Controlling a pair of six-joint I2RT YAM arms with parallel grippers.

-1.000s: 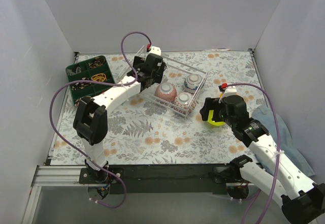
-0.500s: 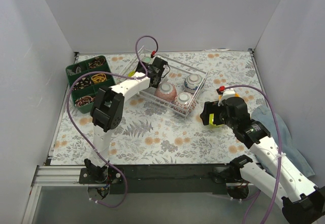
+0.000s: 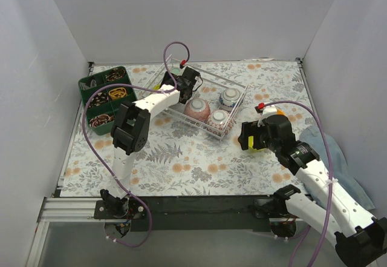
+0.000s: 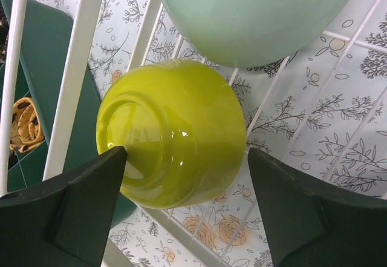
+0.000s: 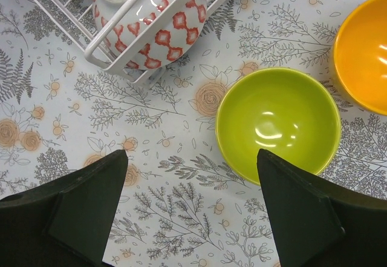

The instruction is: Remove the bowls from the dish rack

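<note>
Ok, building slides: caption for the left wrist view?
Left end effector straddles a tilted lime-yellow bowl in the dish rack, pale green bowl beyond.

Between my black left jaws, a glossy lime-yellow bowl (image 4: 172, 131) on the white dish rack (image 4: 78, 67); pale green bowl (image 4: 254, 16) at 1 o'clock, dark green tray (image 4: 42, 67) at 9. Below my right jaws, a lime-green bowl (image 5: 278, 125), an orange bowl (image 5: 363, 52) at 2 o'clock, a white bowl with red diamonds (image 5: 157, 31) at 10. The bench (image 5: 181, 218) is white with grey ferns and orange roses.
</note>
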